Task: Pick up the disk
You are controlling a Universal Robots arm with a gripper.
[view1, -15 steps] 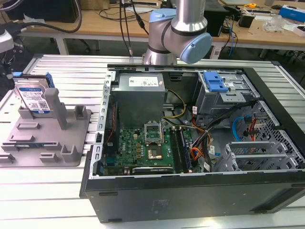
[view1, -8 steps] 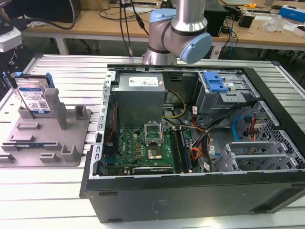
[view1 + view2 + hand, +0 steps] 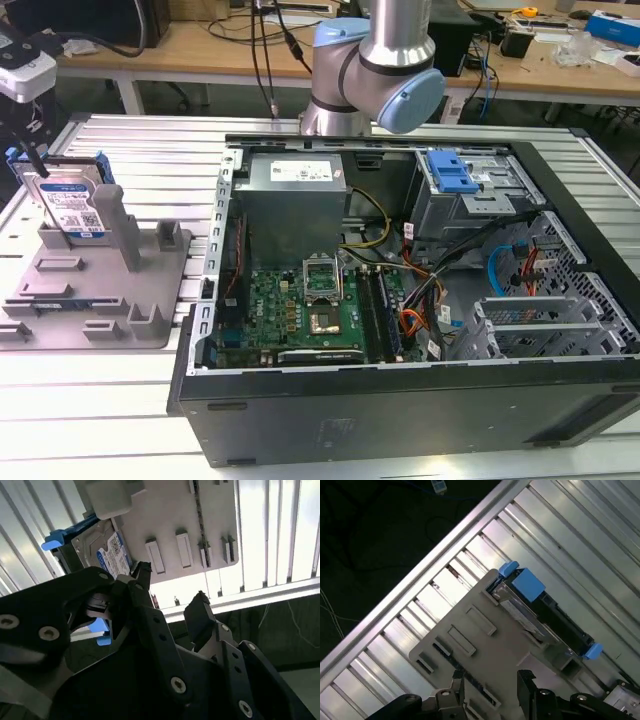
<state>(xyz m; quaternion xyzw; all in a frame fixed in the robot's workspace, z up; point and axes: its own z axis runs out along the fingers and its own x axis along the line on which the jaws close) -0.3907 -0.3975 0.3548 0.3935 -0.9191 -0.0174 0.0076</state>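
Gripper [image 3: 170, 587] released: fingers [image 3: 142, 575] spread, nothing between them, up over the far end of the grey fixture [image 3: 110, 300] at the exterior view's left. Open computer case [image 3: 400, 400] sits at that view's right on the slatted table [image 3: 140, 150]. Disk [image 3: 72, 205] stands upright at the fixture's far end, not gripped. Second wrist view shows its label face; first wrist view shows its top edge and blue rails [image 3: 527, 582].

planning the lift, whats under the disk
The grey fixture: the disk stands on edge in it, beside an upright post. Its bottom edge is hidden by the fixture.
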